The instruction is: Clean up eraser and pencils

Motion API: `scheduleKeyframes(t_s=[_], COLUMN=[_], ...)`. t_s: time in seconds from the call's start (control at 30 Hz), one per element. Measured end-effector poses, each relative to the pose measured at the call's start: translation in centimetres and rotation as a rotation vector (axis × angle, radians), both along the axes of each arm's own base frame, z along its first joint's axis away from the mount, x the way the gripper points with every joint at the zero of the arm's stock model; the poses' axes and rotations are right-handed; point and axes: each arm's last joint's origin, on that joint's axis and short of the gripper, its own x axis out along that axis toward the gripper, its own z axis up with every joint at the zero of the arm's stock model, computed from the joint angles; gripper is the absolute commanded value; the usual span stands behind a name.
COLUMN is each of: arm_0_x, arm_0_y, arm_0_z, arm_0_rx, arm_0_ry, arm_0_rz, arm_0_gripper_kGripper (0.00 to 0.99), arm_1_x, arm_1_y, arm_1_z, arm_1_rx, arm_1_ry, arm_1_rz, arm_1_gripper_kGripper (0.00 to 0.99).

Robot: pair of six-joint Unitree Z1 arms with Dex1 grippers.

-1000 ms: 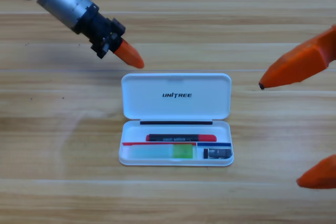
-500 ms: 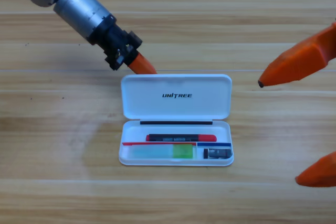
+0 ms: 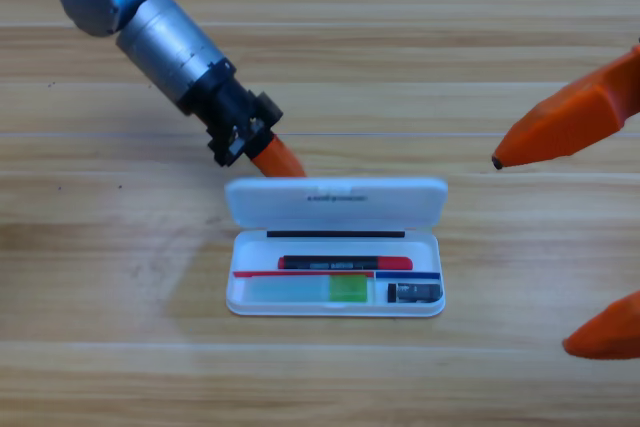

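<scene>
High view, case (image 3: 335, 299) w/ pencils (image 3: 345, 263), eraser (image 3: 414, 293), lid (image 3: 335, 202) seemingly half-raised

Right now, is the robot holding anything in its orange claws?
No. The left gripper only pushes the back edge of the white case's lid. The right gripper waits at the right edge, open and empty.

Dark print on the case lid (image 3: 336, 201), too foreshortened to read

Robot lab bench: bare wooden table (image 3: 420, 37), grey arm (image 3: 160, 32), Unitree-branded white case (image 3: 335, 202).
</scene>
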Motion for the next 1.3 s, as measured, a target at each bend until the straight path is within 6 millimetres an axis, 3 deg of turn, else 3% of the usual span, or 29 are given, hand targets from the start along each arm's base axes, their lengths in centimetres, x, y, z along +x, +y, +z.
scheduleKeyframes(t_s=[0.2,0.5,0.9,1.3], arm_0_x=[-1.2,-3.6,-5.3,-6.2], arm_0_y=[-0.2,-1.1,-2.2,-2.5], arm_0_z=[-0.2,1.0,-0.9,-1.2], arm_0_rx=[0.009,0.018,0.065,0.09], arm_0_ry=[0.023,0.009,-0.011,-0.068], arm_0_rz=[-0.021,-0.076,-0.127,-0.122], arm_0_gripper_kGripper=[0.0,0.0,0.0,0.0], arm_1_x=[0.0,0.0,0.1,0.1], arm_1_y=[0.0,0.0,0.2,0.2], arm_1_z=[0.0,0.0,-0.2,-0.2], arm_1_rx=[0.005,0.005,0.0,0.0], arm_1_ry=[-0.004,-0.003,0.005,0.006], arm_1_rz=[0.0,-0.001,-0.004,-0.003], arm_1_gripper_kGripper=[0.983,0.983,0.983,0.983])
